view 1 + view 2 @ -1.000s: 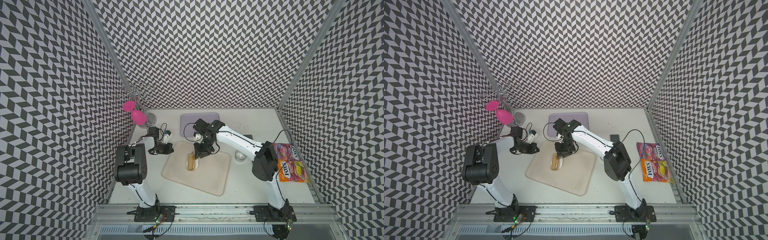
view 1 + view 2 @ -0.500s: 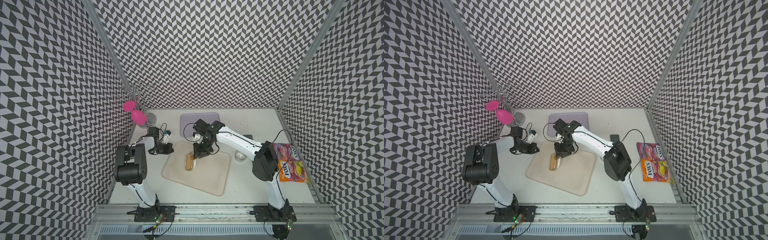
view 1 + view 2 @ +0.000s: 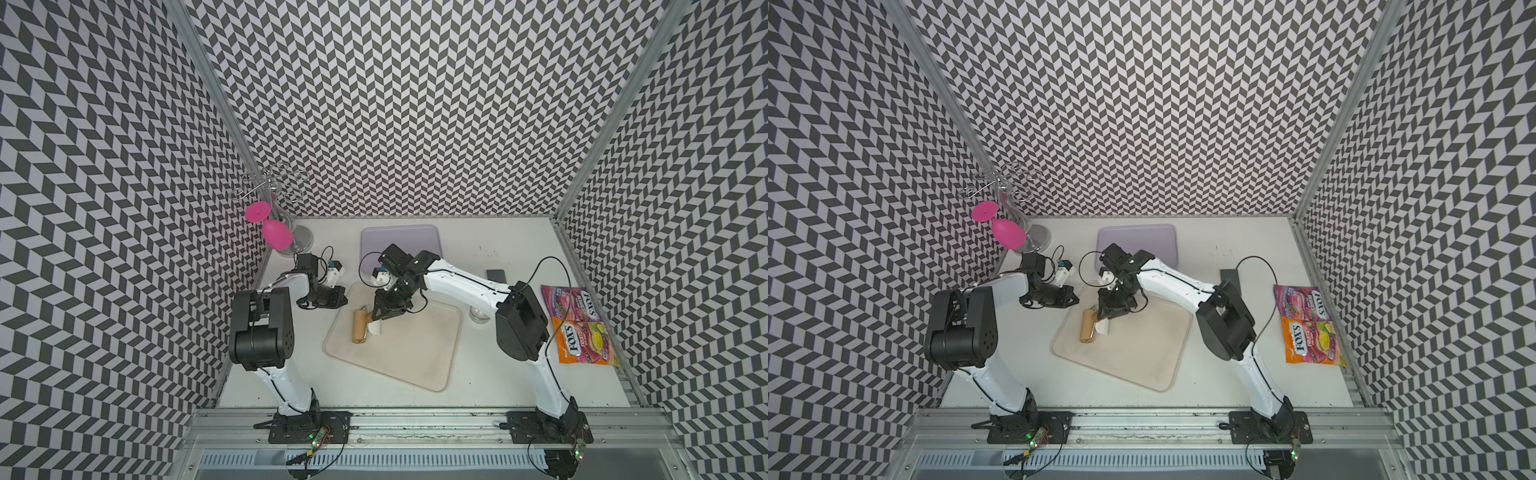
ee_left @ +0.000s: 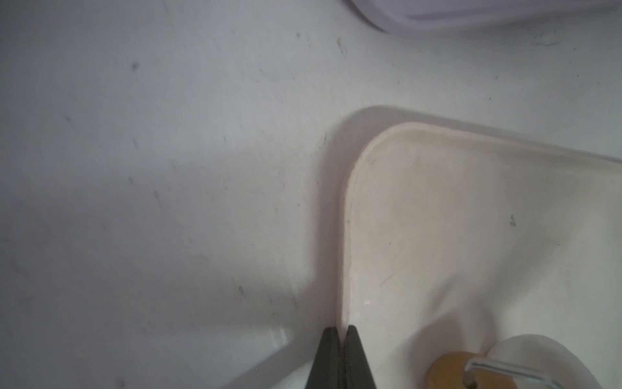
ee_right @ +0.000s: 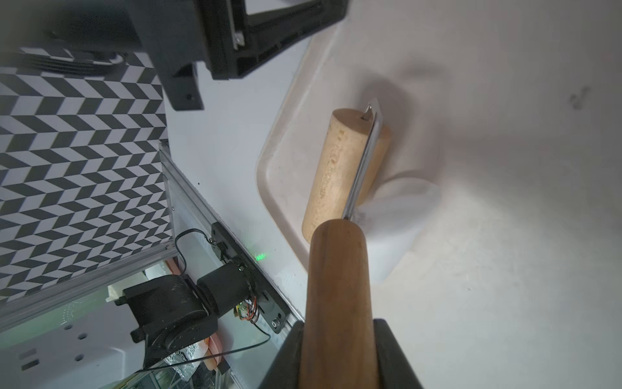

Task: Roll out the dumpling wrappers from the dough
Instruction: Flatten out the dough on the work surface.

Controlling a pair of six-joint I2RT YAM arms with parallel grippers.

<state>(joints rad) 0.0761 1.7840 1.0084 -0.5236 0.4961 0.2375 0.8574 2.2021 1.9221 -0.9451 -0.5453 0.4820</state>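
A small white lump of dough point(image 3: 374, 329) point(image 3: 1103, 328) point(image 5: 397, 215) point(image 4: 538, 353) lies at the left end of the beige tray point(image 3: 415, 357) point(image 3: 1142, 357) point(image 4: 437, 202) point(image 5: 269, 175). The wooden roller point(image 3: 359, 328) point(image 3: 1087, 328) point(image 5: 336, 168) point(image 4: 451, 370) rests on the tray, its drum against the dough's left side. My right gripper point(image 3: 380, 313) point(image 3: 1106, 313) point(image 5: 338, 328) is shut on the roller's wooden handle. My left gripper point(image 3: 343, 299) point(image 3: 1074, 297) point(image 4: 341, 331) is shut on the tray's left rim. No dumpling wrappers are in view.
A lilac tray point(image 3: 399, 241) lies behind the beige one. A wire rack with a pink glass point(image 3: 276, 232) stands at the back left. Right of the tray sit a metal ring cutter point(image 3: 478, 316), a dark card point(image 3: 496, 274) and candy bags point(image 3: 582, 324).
My right gripper has drawn the roller leftward across the tray, and the dough now shows on the drum's right side. The left arm has not moved.
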